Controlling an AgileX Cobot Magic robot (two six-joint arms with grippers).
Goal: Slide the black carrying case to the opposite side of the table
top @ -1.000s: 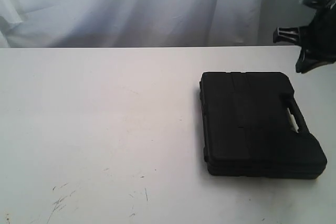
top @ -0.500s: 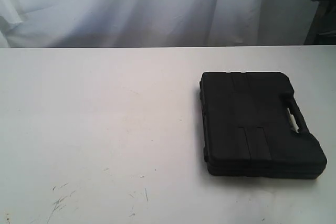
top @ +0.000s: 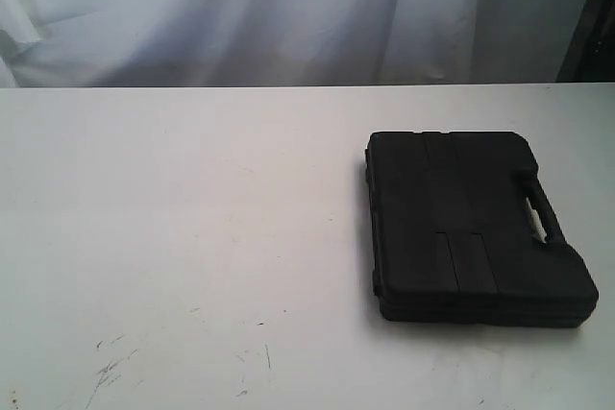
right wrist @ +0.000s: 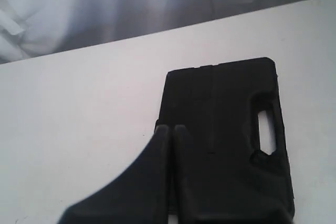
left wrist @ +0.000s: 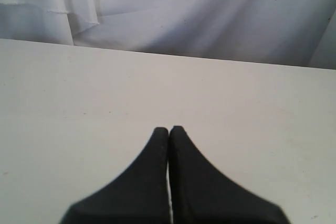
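The black carrying case [top: 471, 226] lies flat on the right half of the white table [top: 192, 218], its handle toward the right edge. Neither arm shows in the exterior view. In the right wrist view the case [right wrist: 231, 124] fills the middle, and my right gripper [right wrist: 171, 128] is shut and empty, its tips seen over the case's near left edge; height above it is unclear. In the left wrist view my left gripper [left wrist: 169, 129] is shut with nothing in it, over bare table [left wrist: 79, 93], and the case is out of that view.
A white cloth backdrop [top: 240, 7] hangs behind the table's far edge. Dark scratches [top: 115, 362] mark the tabletop at the front left. A dark strip [top: 588, 16] shows at the far right edge of the exterior view.
The right arm, visible at the upper right one second ago, has drawn back out of the exterior view. The case has not moved.
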